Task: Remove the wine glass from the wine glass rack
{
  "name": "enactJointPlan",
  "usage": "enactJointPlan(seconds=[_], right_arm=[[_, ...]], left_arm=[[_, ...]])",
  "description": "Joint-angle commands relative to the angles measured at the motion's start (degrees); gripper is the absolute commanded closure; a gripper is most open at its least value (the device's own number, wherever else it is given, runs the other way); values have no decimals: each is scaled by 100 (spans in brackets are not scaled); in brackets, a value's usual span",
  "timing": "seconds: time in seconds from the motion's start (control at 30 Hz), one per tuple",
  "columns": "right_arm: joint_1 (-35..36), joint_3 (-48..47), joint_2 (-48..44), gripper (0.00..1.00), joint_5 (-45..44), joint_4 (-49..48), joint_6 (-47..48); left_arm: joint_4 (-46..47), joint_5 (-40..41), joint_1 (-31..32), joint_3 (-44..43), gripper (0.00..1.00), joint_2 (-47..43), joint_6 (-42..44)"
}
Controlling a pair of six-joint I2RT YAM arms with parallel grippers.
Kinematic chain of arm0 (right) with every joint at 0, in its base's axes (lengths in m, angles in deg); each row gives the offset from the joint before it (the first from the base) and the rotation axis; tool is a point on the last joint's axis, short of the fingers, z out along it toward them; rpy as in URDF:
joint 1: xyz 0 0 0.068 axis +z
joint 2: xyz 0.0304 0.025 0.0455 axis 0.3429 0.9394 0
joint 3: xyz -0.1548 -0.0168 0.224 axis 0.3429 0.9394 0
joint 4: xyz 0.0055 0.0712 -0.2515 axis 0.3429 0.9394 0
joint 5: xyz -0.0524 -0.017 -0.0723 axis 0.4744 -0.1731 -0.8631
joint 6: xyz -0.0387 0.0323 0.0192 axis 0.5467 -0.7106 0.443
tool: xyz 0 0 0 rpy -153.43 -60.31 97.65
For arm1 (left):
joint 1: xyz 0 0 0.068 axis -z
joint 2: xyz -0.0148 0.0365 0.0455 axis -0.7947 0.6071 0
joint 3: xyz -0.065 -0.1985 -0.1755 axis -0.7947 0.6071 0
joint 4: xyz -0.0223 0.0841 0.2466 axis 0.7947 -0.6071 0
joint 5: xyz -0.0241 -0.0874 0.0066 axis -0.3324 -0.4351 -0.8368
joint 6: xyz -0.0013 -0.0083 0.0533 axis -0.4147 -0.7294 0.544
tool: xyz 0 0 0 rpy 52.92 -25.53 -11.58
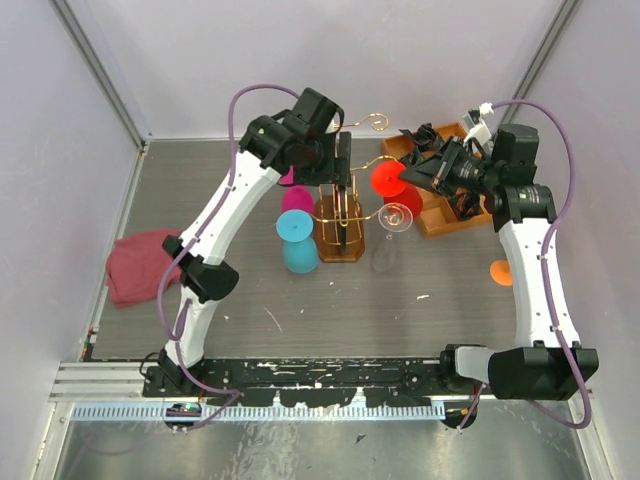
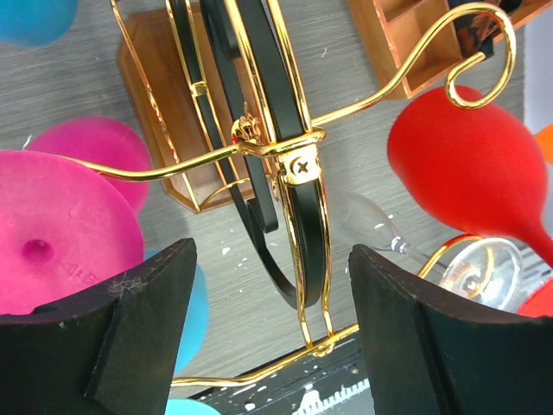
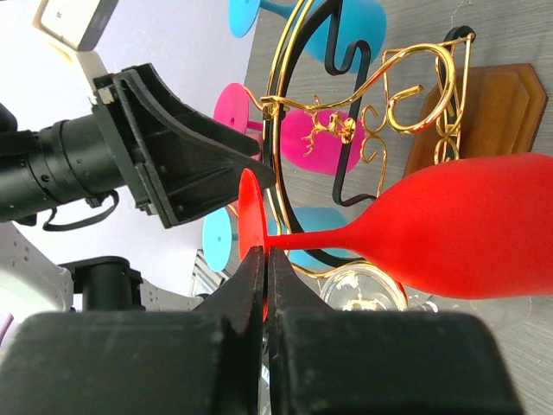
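**Red glass at the rack's right-hand side.** The right gripper [image 3: 266, 259] has its fingers pressed together on the thin foot of the red wine glass [image 3: 467, 225]. The glass hangs upside down just right of the wine glass rack [image 1: 340, 212], with its bowl toward the table and its stem running up to the claw. The left gripper [image 2: 272, 294] hangs over the rack's top. Its fingers [image 2: 147, 328] stand apart on either side of the gold-and-black upright and appear to touch nothing.

The step in hand looks like drawing the glass out sideways from under the rack's scroll-ended arm. Done well, the stem stays upright and the pull runs straight away from the rack, ending only once the foot is past the curl. A pinch on the foot's edge is a slight hold for a long glass, so a slow pull seems wise. The rack would be steadier if the left claw closed on the upright first. A clear glass [image 2: 471, 272] hangs just beside the red bowl on the rack's near right and could easily be knocked.

No view shows whether the red foot is already free of the wire. The fingers hide how much of the foot they hold. The clear glass is mostly glare and hard to trace. From above, the left arm covers the rack's upper half. Pink glasses [image 2: 60, 225] crowd the rack's left side, cut off by the frame edge.
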Motion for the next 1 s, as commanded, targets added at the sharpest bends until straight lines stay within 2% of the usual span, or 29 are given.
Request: enactJointPlan(seconds=[0.0,0.07,0.13,0.37,0.63,0.8,0.97], right_arm=[[-54,-273,-313,99,52,56,60],[-70,-368,-361,99,-124,186,118],[-93,-449,-418,99,-301,313,160],[-248,-543,-537,99,-540,556,238],[-387,-472,-540,99,-608,637,318],[-433,-342,-529,99,-819,766,455],[-433,-31,-486,99,-1123,880,685]], left_arm=[[-116,634,178,-183,22,112,308],[-175,797,222,-173,23,176,348],[-217,887,234,-157,29,242,370],[-28,1143,235,-98,55,265,391],[28,1541,123,-85,63,334,547],[105,1542,-308,1,63,374,608],[251,1507,-789,56,68,471,647]])
